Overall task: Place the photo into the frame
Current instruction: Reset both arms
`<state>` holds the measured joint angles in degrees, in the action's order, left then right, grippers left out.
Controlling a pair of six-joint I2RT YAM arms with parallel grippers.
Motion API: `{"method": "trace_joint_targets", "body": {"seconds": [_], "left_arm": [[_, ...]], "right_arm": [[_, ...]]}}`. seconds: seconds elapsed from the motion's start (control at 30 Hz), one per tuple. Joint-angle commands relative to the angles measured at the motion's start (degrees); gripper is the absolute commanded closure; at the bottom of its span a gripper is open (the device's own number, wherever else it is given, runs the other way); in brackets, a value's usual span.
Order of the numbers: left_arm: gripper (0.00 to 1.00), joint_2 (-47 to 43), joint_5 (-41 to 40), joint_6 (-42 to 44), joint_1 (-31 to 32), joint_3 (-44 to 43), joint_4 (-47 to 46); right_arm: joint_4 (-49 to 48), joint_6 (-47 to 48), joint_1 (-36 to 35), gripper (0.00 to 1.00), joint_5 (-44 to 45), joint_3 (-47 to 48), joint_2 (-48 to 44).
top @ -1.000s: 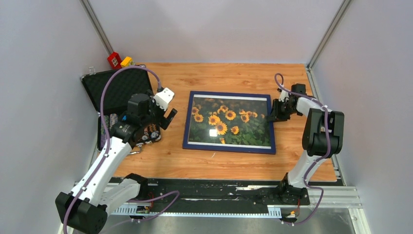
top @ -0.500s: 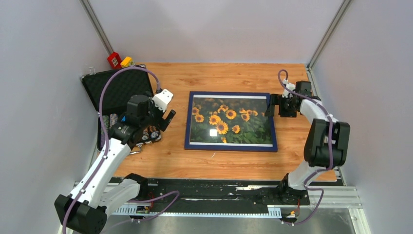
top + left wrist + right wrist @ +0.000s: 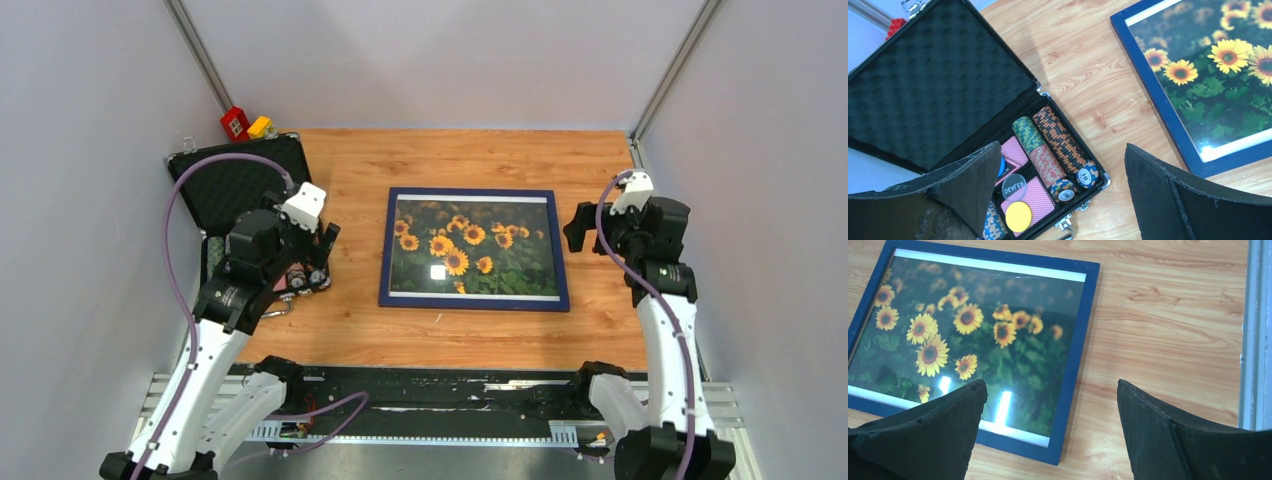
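Observation:
The frame lies flat mid-table, navy front up. The sunflower photo shows inside it behind the glossy pane, with white strips along its far and near edges. My right gripper hovers open just off the frame's right side, touching nothing. In the right wrist view its jaws straddle the frame's near right corner from above, with the photo to the left. My left gripper hangs open and empty left of the frame. In the left wrist view it is above the chip case, frame at right.
An open black foam-lined case of poker chips sits at the table's left. Red and yellow blocks stand at the far left corner. A metal rail runs along the table's right edge. Walls close in on both sides.
My right gripper opened, let go of the frame's right edge, and drew back up and to the right. My left gripper pulled back a little to the left, still open.

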<state>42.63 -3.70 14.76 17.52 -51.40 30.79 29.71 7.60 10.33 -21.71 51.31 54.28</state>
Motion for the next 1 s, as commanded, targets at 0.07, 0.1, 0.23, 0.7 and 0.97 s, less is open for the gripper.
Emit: {"method": "trace_joint_targets", "body": {"seconds": [0.07,0.1,0.23,0.7,0.97], "left_arm": [[0.0,-1.61,-1.9,-5.77,-0.74,-4.33,1.72],[0.0,-1.99,-1.85,-6.31,-0.73,-4.2,1.42],[0.0,-3.89,-0.64,-9.29,-0.91,0.11,-2.54],[0.0,-8.01,-4.37,-12.35,-1.2,9.71,-10.74],[0.0,-8.79,-4.93,-11.52,-2.04,10.18,-10.79]], "right_arm": [[-1.0,-2.6,0.31,0.0,0.66,-5.64,-11.33],[-1.15,-3.02,0.29,0.0,0.32,-6.41,-12.42],[-1.2,-3.02,0.31,0.0,-5.27,-8.82,-13.76],[-1.56,-1.93,0.55,0.0,-4.39,-10.85,-20.47],[-2.09,-1.28,0.92,0.0,-4.6,-11.73,-22.83]]}}
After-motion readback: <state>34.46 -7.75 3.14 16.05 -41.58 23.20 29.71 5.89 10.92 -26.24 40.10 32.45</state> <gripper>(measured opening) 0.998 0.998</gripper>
